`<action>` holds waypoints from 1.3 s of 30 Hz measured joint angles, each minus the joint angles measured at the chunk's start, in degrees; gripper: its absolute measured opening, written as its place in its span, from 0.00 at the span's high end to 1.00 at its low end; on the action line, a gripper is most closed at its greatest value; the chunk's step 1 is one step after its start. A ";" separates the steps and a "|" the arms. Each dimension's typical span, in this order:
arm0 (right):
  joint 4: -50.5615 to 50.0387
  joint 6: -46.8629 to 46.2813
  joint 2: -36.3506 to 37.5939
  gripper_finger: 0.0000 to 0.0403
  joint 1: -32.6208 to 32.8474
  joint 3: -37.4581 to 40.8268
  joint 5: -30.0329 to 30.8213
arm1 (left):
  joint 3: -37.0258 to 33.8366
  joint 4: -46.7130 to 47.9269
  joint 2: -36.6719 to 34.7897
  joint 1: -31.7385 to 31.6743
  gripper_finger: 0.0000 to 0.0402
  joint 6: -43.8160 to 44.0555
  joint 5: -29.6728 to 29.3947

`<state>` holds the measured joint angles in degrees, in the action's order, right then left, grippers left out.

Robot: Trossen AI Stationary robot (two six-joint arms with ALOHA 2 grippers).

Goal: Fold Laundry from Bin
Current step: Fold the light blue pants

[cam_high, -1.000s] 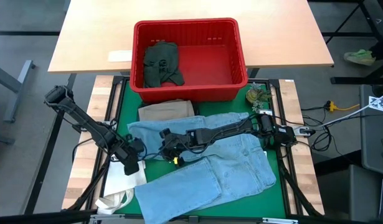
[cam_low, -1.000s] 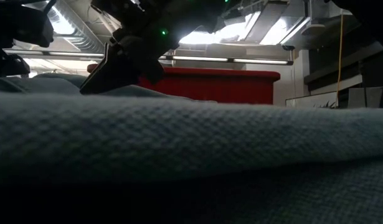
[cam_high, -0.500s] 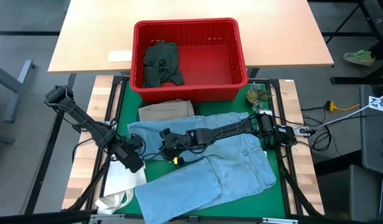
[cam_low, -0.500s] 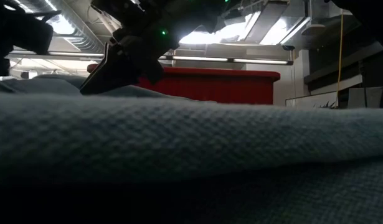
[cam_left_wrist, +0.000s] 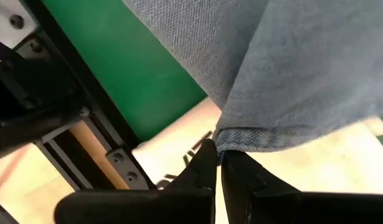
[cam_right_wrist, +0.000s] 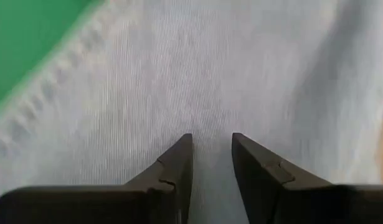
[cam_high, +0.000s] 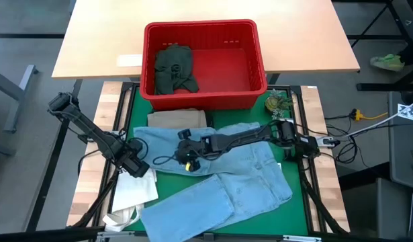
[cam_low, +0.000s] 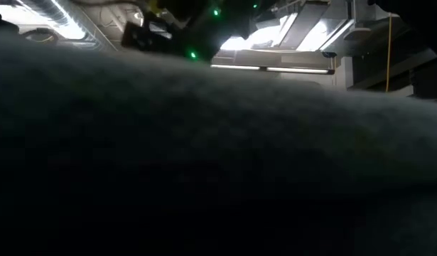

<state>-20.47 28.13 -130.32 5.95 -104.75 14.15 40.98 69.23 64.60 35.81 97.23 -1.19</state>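
Light blue jeans (cam_high: 240, 175) lie spread on the green mat (cam_high: 167, 176). My left gripper (cam_high: 143, 163) is shut on them at their left edge. Over the upper leg, my right gripper (cam_high: 184, 158) is open above the denim. Khaki trousers (cam_high: 177, 119) lie flat on the mat, just near the bin's front wall. The red bin (cam_high: 205, 97) stands at the far side, and a dark green garment (cam_high: 172, 69) lies in its left half. In the low view denim (cam_low: 218, 156) fills nearly the whole picture. My left gripper pinches the jeans' stitched hem (cam_left_wrist: 241, 138) at a corner between its two fingertips (cam_left_wrist: 207, 163). That corner is raised off the mat, and the cloth runs away from it in a fold. My right gripper comes from above. Whether a fold of denim, one layer or none is between its two fingers (cam_right_wrist: 179, 158) I cannot tell.
A white tote bag (cam_high: 129, 198) lies at the mat's near left corner, under my left arm. A small olive object (cam_high: 279, 103) sits at the mat's far right. A light wooden table (cam_high: 300, 40) carries the bin's far part.
My left gripper has shut on the jeans' hem and gone toward the table's left and far edges. My right gripper has gone a little toward the far edge. The jeans have been drawn leftward, and denim now covers the low view.
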 joint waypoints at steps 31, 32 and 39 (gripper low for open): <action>-23.79 2.05 -0.07 0.72 -5.23 -10.90 -8.71 | 0.12 -7.01 0.02 0.02 0.86 -12.35 2.97; -24.70 2.70 -0.07 0.72 -4.59 -11.88 -7.97 | 0.12 -6.86 0.02 0.02 0.84 -12.33 2.80; -29.87 5.39 -0.04 0.72 1.07 -14.82 -4.20 | 0.12 -6.86 0.02 0.02 0.69 -12.31 2.69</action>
<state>-50.35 33.52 -130.37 7.02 -119.57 9.96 41.10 62.37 64.62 35.83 84.92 1.50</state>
